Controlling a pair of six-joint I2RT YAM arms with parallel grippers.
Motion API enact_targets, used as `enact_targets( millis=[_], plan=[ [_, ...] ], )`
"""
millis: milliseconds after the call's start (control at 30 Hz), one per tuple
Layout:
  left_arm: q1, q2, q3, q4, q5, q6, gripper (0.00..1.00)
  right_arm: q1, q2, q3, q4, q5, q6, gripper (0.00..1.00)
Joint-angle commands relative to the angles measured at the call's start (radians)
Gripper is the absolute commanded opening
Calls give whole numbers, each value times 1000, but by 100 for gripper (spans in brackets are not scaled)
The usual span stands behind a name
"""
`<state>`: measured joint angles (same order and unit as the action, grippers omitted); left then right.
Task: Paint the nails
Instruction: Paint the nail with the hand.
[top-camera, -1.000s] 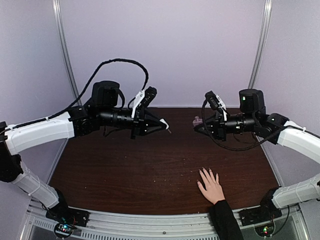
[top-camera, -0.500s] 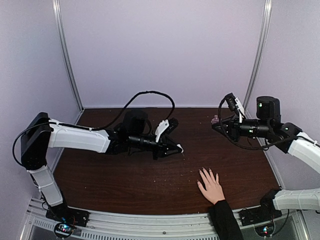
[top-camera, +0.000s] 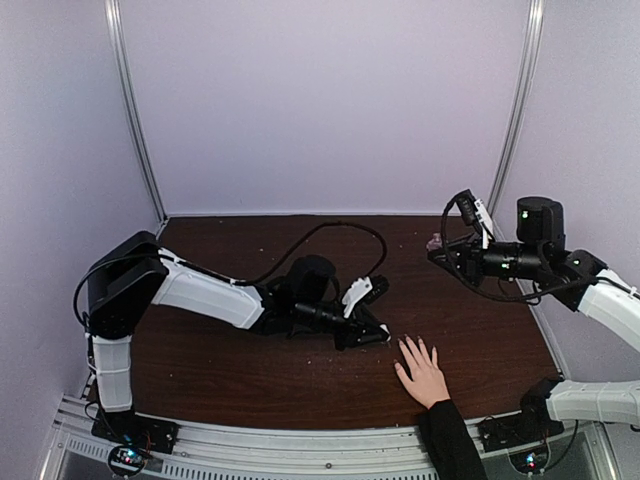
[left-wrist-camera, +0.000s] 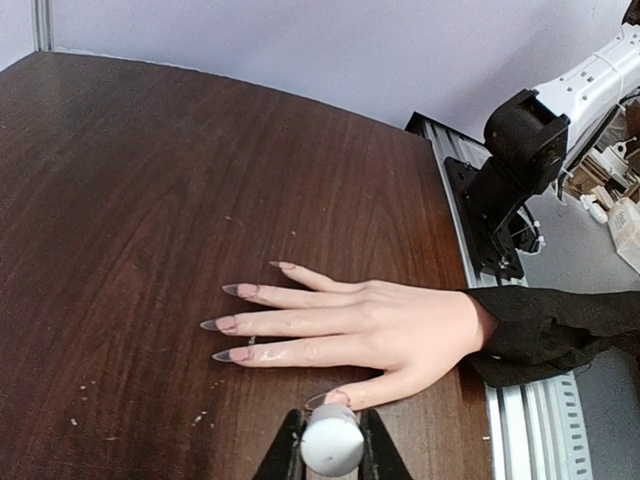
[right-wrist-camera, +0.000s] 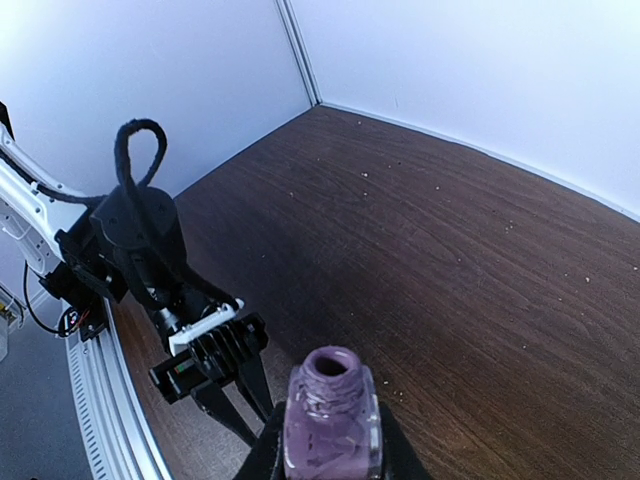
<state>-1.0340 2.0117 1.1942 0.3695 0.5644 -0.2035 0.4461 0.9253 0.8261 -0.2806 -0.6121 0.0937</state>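
A light-skinned hand (top-camera: 424, 371) with a black sleeve lies flat near the table's front edge, fingers spread. In the left wrist view its long nails (left-wrist-camera: 226, 323) point left and the thumb nail (left-wrist-camera: 331, 399) sits just above the pale cap. My left gripper (top-camera: 380, 337) is shut on the pale brush cap (left-wrist-camera: 331, 444), low over the table, right beside the thumb. My right gripper (top-camera: 436, 246) is shut on an open bottle of purple polish (right-wrist-camera: 332, 421), held high at the right.
The dark wood table (top-camera: 250, 370) carries scattered pale crumbs. A metal rail (top-camera: 300, 450) runs along the near edge. The right arm's base (left-wrist-camera: 510, 170) stands past the hand. Purple walls enclose the table on three sides.
My left arm has swung down and to the right, carrying the brush cap from mid-air at the back to low over the table beside the hand's thumb. The right gripper has moved slightly right with the bottle.
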Motion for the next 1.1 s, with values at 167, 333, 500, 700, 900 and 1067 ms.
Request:
enact_targets(
  millis=[167, 333, 500, 700, 900, 1067],
  plan=[
    [-44, 43, 7, 112, -12, -58, 0, -9, -28, -25, 38, 8, 15, 0],
    [-48, 61, -1, 127, -13, -70, 0, -9, -27, -31, 45, 6, 18, 0],
    [-54, 78, 3, 133, -32, -86, 0, -9, -28, -31, 45, 8, 19, 0],
    [-55, 98, 24, 111, -38, -101, 0, -9, -22, -33, 49, 1, 20, 0],
    [-57, 109, 27, 103, -45, -98, 0, -9, -18, -35, 54, 0, 22, 0],
    [-57, 121, 40, 91, -32, -88, 0, -9, -16, -37, 57, 0, 23, 0]
  ],
)
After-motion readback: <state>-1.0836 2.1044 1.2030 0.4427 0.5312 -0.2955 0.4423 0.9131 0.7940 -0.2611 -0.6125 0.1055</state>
